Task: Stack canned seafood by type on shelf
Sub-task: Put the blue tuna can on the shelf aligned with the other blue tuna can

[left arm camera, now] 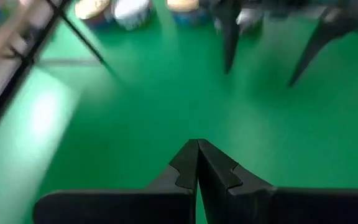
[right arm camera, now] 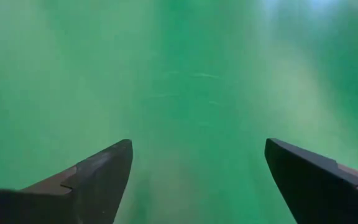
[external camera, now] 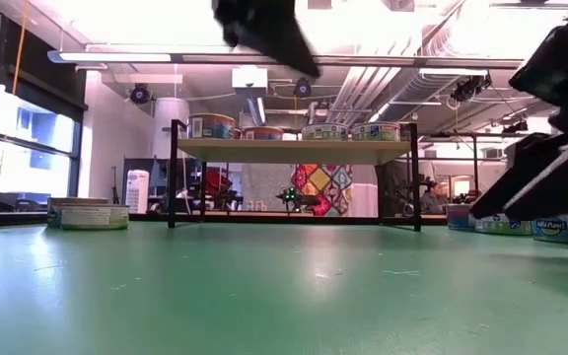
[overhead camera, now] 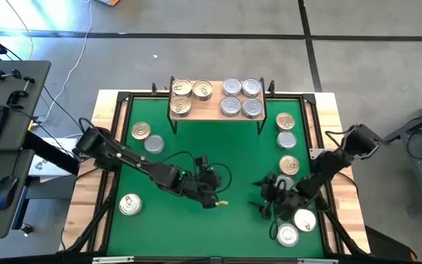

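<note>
- over the green tabletop, the right pincer hangs with fingers spread wide and empty; centre them on a nearby tin before closing.
- left pincer rests pressed together mid-tabletop.
- seven tins already sit on the shelf, gold-lidded tins left, silver-lidded tins right.

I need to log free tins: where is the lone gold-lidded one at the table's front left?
In the high view, that gold-lidded tin sits alone on the green table near its front-left corner, left of the shut left gripper.
</note>
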